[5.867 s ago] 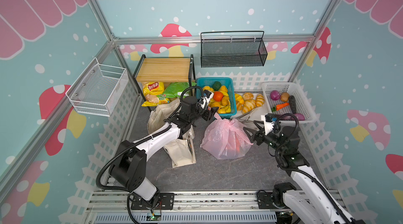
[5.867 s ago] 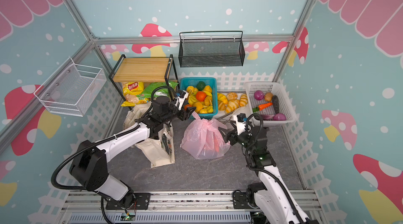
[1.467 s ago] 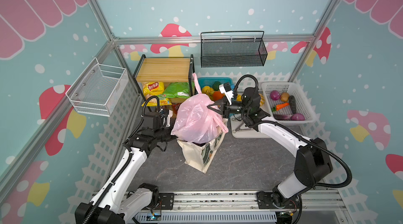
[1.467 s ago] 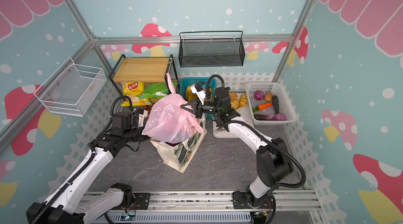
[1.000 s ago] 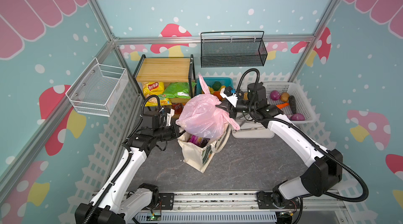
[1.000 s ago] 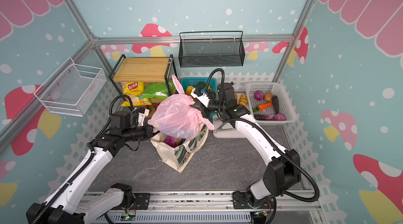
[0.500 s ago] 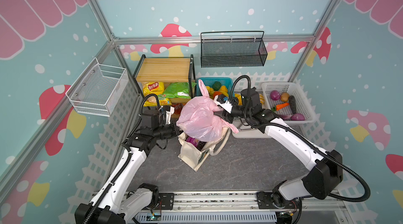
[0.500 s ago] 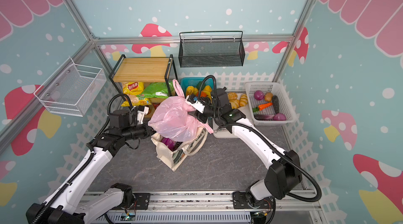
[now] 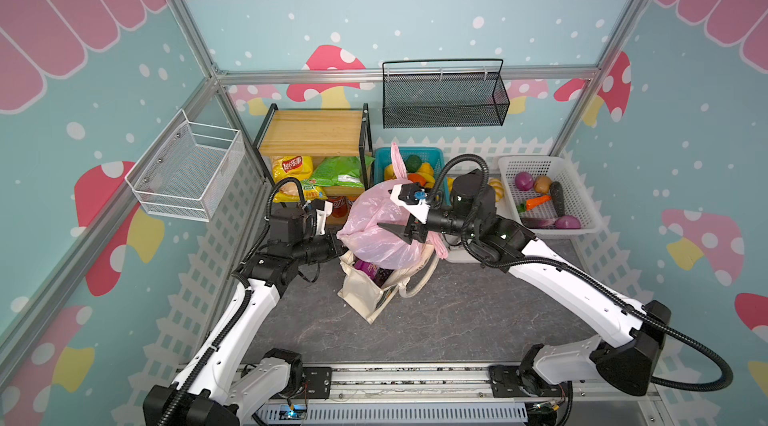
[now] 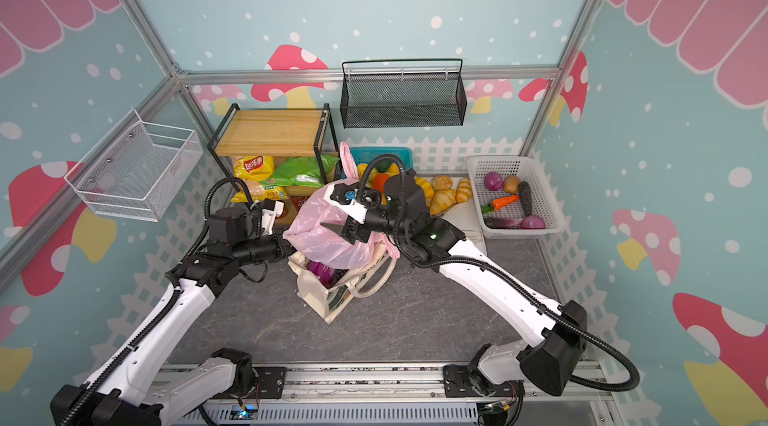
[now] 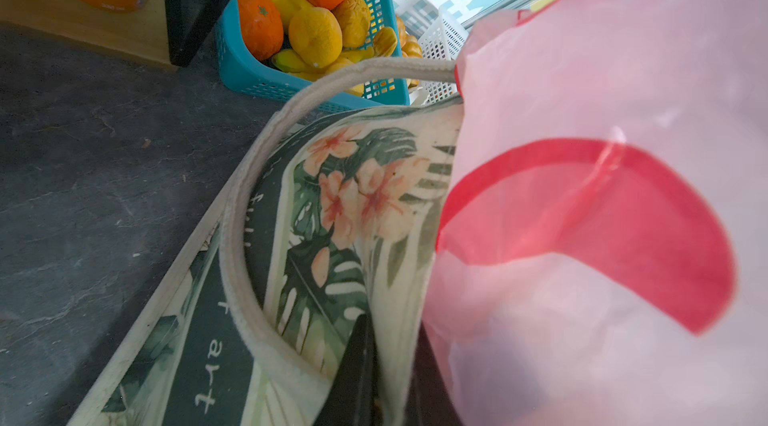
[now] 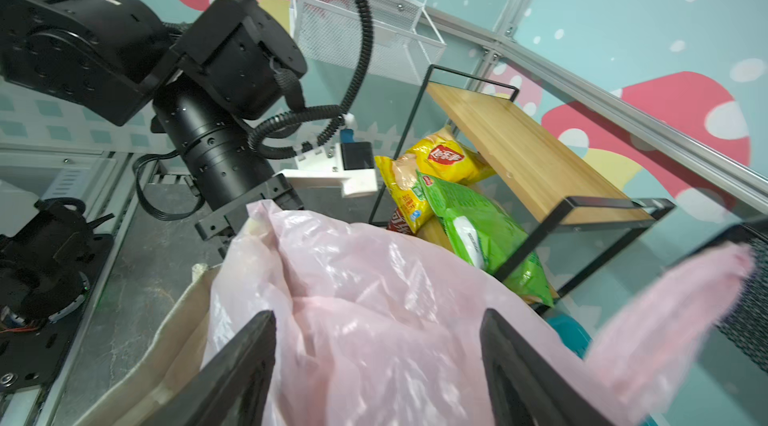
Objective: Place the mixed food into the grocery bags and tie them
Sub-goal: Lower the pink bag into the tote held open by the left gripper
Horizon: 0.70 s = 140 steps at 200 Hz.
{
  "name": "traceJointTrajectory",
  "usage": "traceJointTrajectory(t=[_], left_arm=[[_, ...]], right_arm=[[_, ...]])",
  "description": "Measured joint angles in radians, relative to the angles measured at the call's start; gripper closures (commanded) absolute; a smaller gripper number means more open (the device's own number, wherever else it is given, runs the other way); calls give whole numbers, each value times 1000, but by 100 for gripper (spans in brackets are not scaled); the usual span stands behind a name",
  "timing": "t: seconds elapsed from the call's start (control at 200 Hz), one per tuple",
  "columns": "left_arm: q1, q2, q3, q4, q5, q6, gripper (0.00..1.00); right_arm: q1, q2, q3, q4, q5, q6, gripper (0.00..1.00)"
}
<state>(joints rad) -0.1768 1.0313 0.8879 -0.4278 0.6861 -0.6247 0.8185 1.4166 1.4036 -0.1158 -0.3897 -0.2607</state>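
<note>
hovering your right claw [image 12: 376,361] spread wide over the pink bag [image 9: 374,245], you're gripping nothing. the bag is resting on the tote [image 9: 365,299] mouth. left claw [image 11: 388,374] is pinching the tote rim. purple packet [image 9: 368,268] is showing inside. handles [image 9: 397,162] are looking loose, so tying is remaining.

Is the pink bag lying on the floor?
No, the pink bag sits on top of the tote, off the floor.

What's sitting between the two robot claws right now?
The pink plastic bag, resting on the canvas tote mouth, fills the gap between left gripper and right gripper; both top views show it.
</note>
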Motion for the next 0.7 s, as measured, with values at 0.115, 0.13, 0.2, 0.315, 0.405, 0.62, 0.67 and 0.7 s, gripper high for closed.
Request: traceJointTrajectory(t=[0.115,0.13,0.2,0.315,0.405,0.62,0.67,0.7], left_arm=[[0,6,0,5,0,-1,100],[0,6,0,6,0,-1,100],[1,7,0,6,-1,-1,100],[5,7,0,5,-5,0,100],[12,11,0,4,-5,0,100],[38,18,0,-2,-5,10,100],[45,18,0,-8,-5,16,100],[50,18,0,-13,-5,20,100]], right_arm=[[20,60,3,-27,-4,8,34],[20,66,1,-34,-3,13,35],[18,87,-24,-57,-1,18,39],[17,91,-93,-102,-4,15,42],[18,92,-130,-156,-13,-1,43],[18,131,-120,-258,-18,-77,48],[18,152,-103,-276,-11,-95,49],[18,167,-92,-286,-8,-106,49]])
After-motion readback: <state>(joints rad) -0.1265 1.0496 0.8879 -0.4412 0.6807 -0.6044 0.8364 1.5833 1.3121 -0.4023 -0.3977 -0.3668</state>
